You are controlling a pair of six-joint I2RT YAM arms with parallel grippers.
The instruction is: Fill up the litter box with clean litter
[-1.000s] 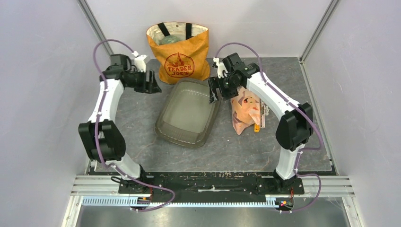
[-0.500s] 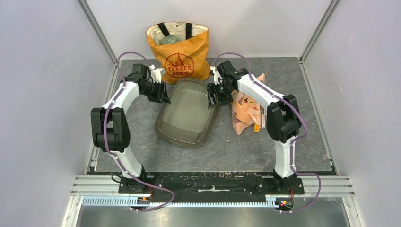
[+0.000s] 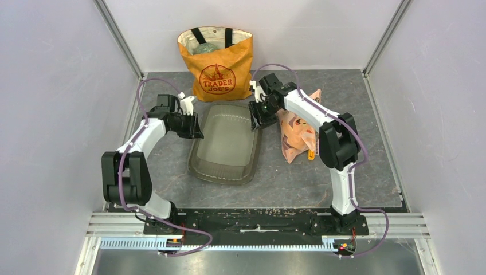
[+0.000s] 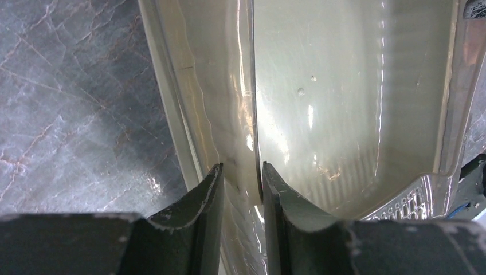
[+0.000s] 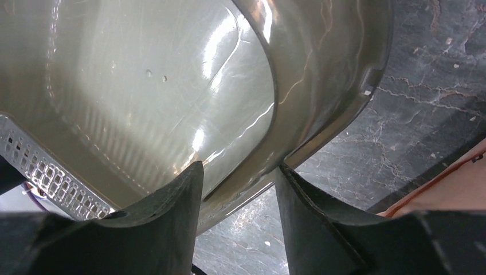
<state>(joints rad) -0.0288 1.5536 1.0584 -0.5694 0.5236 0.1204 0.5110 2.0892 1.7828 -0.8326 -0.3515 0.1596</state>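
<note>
The litter box (image 3: pixel 224 140), a shallow smoky-olive tray, lies in the middle of the table with nothing in it. My left gripper (image 3: pixel 193 127) stands over the box's left rim. In the left wrist view the left gripper (image 4: pixel 240 172) pinches that side wall of the litter box (image 4: pixel 344 86), one finger inside and one outside. My right gripper (image 3: pixel 256 117) is at the box's far right corner. The right gripper (image 5: pixel 240 172) straddles the rim of the litter box (image 5: pixel 143 74), open, with bare floor showing beside the outer finger. No clean litter is in view.
An orange tote bag (image 3: pixel 218 63) stands just behind the box. A crinkled pinkish printed bag (image 3: pixel 295 134) lies right of the box, under the right arm, with a small orange piece (image 3: pixel 311 153) at its near edge. White walls enclose the grey table.
Both arms have come down and inward onto the box's rims, and both sets of jaws have narrowed. The box has turned to lie straighter on the table.
</note>
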